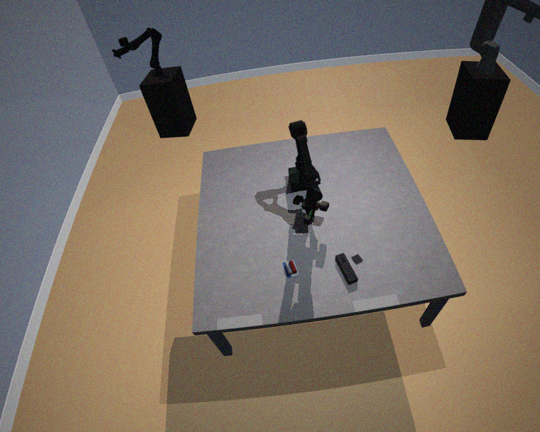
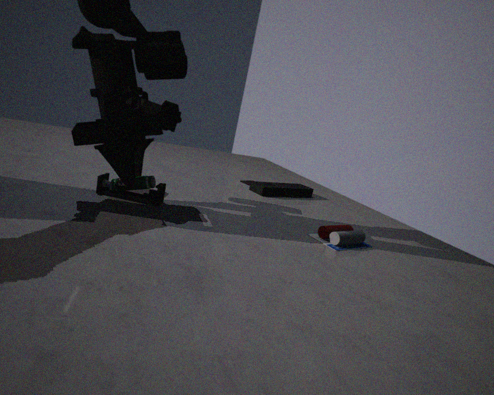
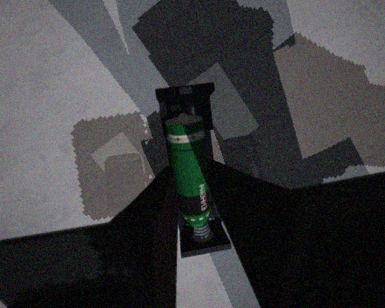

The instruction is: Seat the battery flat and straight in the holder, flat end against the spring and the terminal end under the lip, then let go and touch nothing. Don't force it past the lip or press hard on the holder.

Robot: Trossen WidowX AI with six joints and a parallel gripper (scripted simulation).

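The green battery [image 1: 310,215] [image 2: 144,182] [image 3: 188,170] is between the fingers of my gripper [image 1: 309,219] [image 2: 130,183] [image 3: 189,169], which is shut on it. The black holder [image 2: 128,196] [image 3: 206,251] is directly below, lengthwise with the battery. In the wrist view, the battery's lower end meets or nearly meets the coil spring [image 3: 202,233]. Its far end is short of the holder's far end wall [image 3: 185,90]. In the exterior view the battery is tilted slightly, its right end higher, at about the top of the right end wall. The fingers hide the contact along its middle.
A red cylinder [image 1: 293,266] [image 2: 334,230] and a grey cylinder [image 1: 288,268] [image 2: 348,238] lie on a blue and white card. A long dark block [image 1: 346,268] [image 2: 286,190] lies further right, beside a small dark square [image 1: 357,259]. Two other arms stand on pedestals beyond the table.
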